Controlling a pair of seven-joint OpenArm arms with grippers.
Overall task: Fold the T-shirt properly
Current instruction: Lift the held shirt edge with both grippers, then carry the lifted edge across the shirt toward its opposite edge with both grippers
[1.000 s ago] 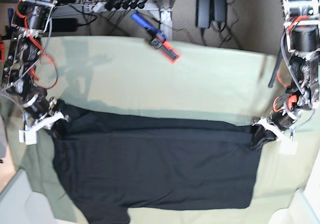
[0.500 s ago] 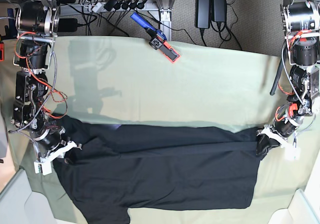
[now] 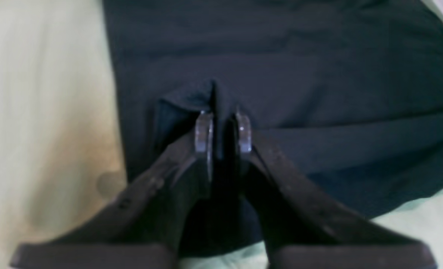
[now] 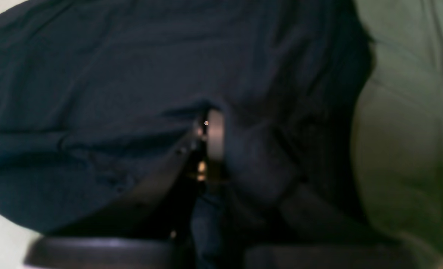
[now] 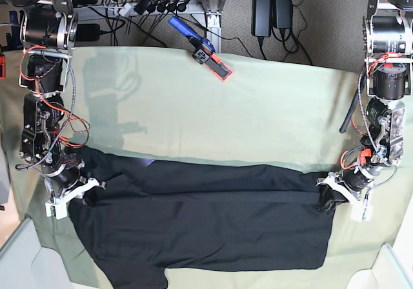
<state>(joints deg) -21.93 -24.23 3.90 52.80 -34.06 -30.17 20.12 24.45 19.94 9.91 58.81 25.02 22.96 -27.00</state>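
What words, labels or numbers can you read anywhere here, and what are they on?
None can be read.
T-shirt: plain black cloth, no print or label in view.
Red and blue tool at the table's far edge: any marking is too small to read.
Black power bricks: no legible labels.

T-shirt (image 5: 206, 228) hem cut off, wrist views blurred

The large black short-sleeved cloth T-shirt (image 5: 200, 221) lay spread across the near half of the pale green table sheet (image 5: 226, 108), between the right gripper (image 5: 82, 192) and the left gripper (image 5: 328, 192) at its opposite ends.
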